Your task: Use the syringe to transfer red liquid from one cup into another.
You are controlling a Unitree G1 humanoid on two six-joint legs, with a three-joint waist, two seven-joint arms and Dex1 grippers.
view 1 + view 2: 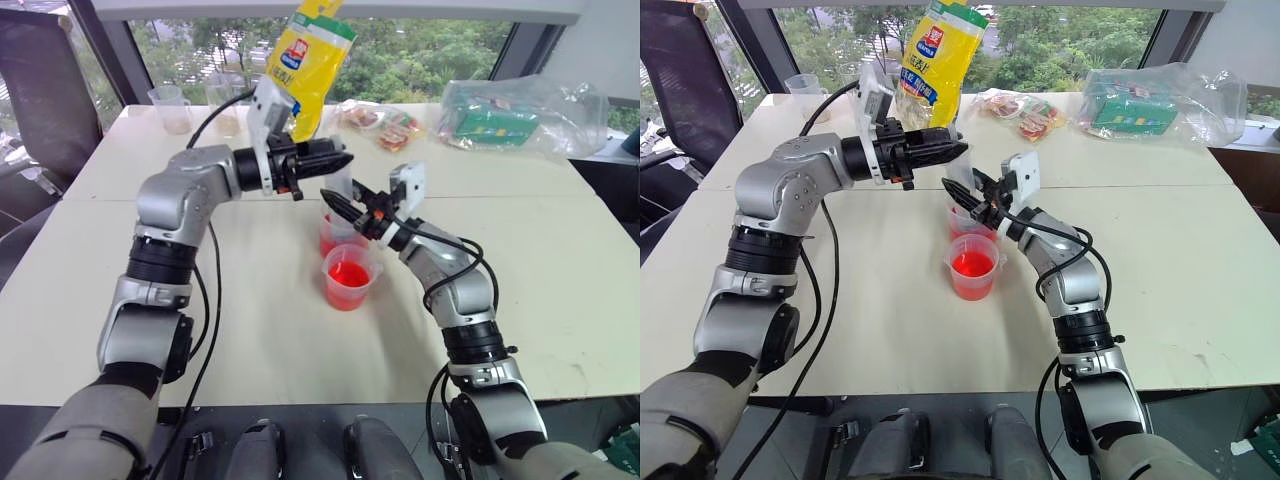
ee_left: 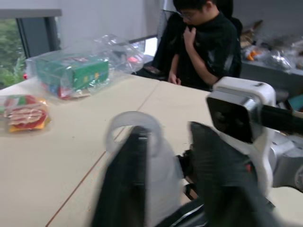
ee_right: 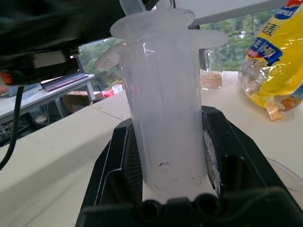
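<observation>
Clear plastic syringe (image 3: 163, 113) is standing upright over the two red-filled cups; your right gripper (image 1: 962, 192) is clamping its barrel, your left gripper (image 1: 337, 159) is closing on its plunger top.

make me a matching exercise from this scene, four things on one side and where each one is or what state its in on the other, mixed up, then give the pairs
Things:
1. syringe
2. handled cup
3. yellow bag
4. green box in a clear bag

Places or states:
A. at the far right of the table, near the window
B. upright in the right gripper, barrel clamped between its fingers
C. standing at the far edge, behind the left gripper
D. nearest the robot, holding red liquid

Pairs: 1-B, 2-D, 3-C, 4-A
</observation>
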